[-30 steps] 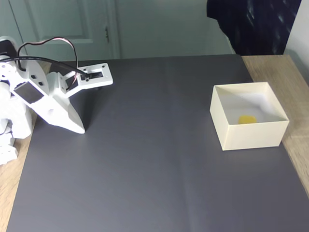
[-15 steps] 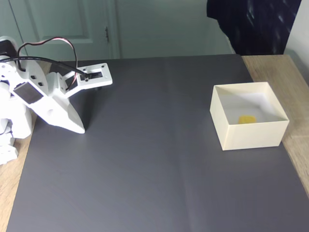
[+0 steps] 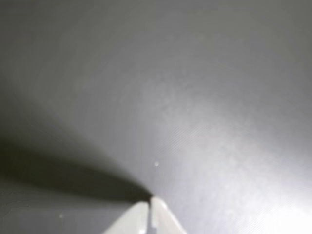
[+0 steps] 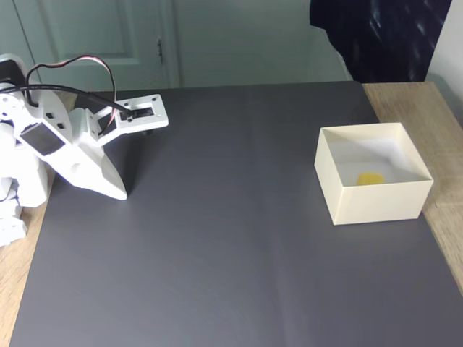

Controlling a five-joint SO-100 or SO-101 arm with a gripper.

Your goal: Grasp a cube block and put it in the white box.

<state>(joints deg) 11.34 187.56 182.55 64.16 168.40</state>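
Observation:
The yellow cube block [image 4: 371,178] lies inside the white box [image 4: 376,204], on its pale floor, at the right of the fixed view. My white gripper [image 4: 120,194] rests far to the left, tips down on the dark mat, shut with nothing between its fingers. In the wrist view the gripper [image 3: 150,201] shows as two white tips pressed together at the bottom edge, touching the grey mat.
A dark grey mat [image 4: 217,238] covers most of the table. Bare wood [image 4: 441,217] shows along the right and at the lower left. The arm's base and cables [image 4: 29,123] stand at the left edge. A dark cloth [image 4: 376,36] hangs at the back right.

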